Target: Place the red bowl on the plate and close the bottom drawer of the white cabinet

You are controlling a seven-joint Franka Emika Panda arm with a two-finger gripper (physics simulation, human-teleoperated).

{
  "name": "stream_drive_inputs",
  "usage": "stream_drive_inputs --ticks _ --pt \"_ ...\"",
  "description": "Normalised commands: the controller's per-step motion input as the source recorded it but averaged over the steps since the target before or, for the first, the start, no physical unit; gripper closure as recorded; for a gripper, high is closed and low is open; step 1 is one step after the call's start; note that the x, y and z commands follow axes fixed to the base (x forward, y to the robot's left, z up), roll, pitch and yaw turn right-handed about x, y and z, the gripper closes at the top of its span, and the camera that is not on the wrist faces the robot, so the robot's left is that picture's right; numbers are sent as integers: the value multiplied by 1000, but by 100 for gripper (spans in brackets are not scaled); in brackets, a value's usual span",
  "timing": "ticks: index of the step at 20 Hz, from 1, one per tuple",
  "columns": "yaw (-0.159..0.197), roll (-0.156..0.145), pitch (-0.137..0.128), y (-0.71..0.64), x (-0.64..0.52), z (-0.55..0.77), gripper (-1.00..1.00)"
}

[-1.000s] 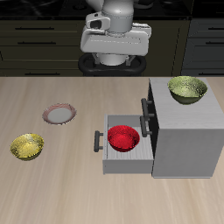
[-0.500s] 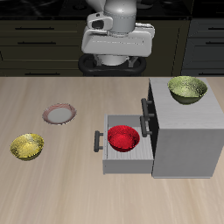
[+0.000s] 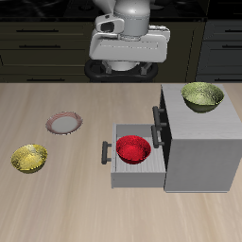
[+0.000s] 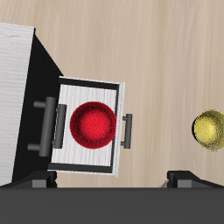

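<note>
Sitting in open drawer: red bowl, arm up high

Going across ext. view: yellow-green bowl [image 3: 29,158] at table's left, plate [image 3: 64,123] a bit farther back w/ nothing on it. Then bottom drawer [image 3: 138,171] pulled out of cabinet [image 3: 199,140], dark handle [image 3: 106,153] on its front. Red bowl [image 3: 133,148] sits upright inside drawer, about centred; wrist view shows it same way [image 4: 93,123]. 2nd yellow-green bowl [image 3: 202,95] on cabinet top. Gripper [image 3: 128,64] hangs well above table at back, apart from everything; fingers spread wide.
</note>
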Motion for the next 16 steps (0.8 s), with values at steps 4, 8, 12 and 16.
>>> stream_drive_inputs --ticks 4,8,12,16 --pt "79 23 -14 212 154 -91 -100" --pt "127 8 38 116 124 -121 -100" --pt "210 16 16 99 59 -133 -100" --pt "166 7 54 -67 13 -149 -100"
